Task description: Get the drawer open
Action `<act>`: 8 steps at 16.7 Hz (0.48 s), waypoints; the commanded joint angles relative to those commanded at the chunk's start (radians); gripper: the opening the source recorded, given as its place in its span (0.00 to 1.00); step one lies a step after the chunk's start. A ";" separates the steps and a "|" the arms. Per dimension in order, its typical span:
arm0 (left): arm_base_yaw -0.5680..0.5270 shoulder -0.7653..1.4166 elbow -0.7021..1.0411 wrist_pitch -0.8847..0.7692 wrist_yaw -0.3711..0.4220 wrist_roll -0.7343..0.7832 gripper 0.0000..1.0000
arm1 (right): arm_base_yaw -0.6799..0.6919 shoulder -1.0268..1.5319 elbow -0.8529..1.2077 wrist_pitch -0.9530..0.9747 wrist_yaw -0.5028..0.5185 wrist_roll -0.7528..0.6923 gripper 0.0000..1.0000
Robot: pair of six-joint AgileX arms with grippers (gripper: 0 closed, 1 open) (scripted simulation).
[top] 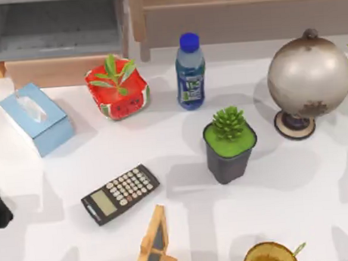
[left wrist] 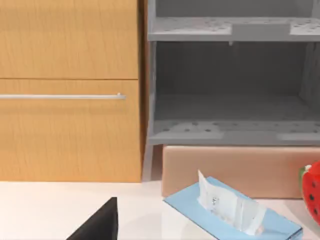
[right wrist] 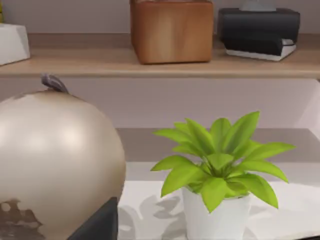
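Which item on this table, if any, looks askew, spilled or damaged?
Nothing looks spilled or damaged. The water bottle, globe and potted succulent stand upright. The calculator and tissue box lie at an angle to the table edges, which seems casual placement only.

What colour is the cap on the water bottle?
Blue. The clear plastic water bottle's cap shows best in the top view.

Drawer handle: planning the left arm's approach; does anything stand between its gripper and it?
Nothing visible does. Bare table lies between the left gripper and the drawer handle; the tissue box sits aside, before the grey shelf.
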 joint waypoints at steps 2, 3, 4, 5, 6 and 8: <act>-0.002 0.002 0.002 0.001 -0.002 0.000 1.00 | 0.000 0.000 0.000 0.000 0.000 0.000 1.00; -0.010 0.014 0.014 0.007 -0.011 0.001 1.00 | 0.000 0.000 0.000 0.000 0.000 0.000 1.00; -0.026 0.037 0.035 0.018 -0.027 0.002 1.00 | 0.000 0.000 0.000 0.000 0.000 0.000 1.00; -0.047 0.071 0.062 0.031 -0.048 0.003 1.00 | 0.000 0.000 0.000 0.000 0.000 0.000 1.00; -0.074 0.115 0.094 0.048 -0.074 0.003 1.00 | 0.000 0.000 0.000 0.000 0.000 0.000 1.00; -0.136 0.230 0.171 0.085 -0.134 0.005 1.00 | 0.000 0.000 0.000 0.000 0.000 0.000 1.00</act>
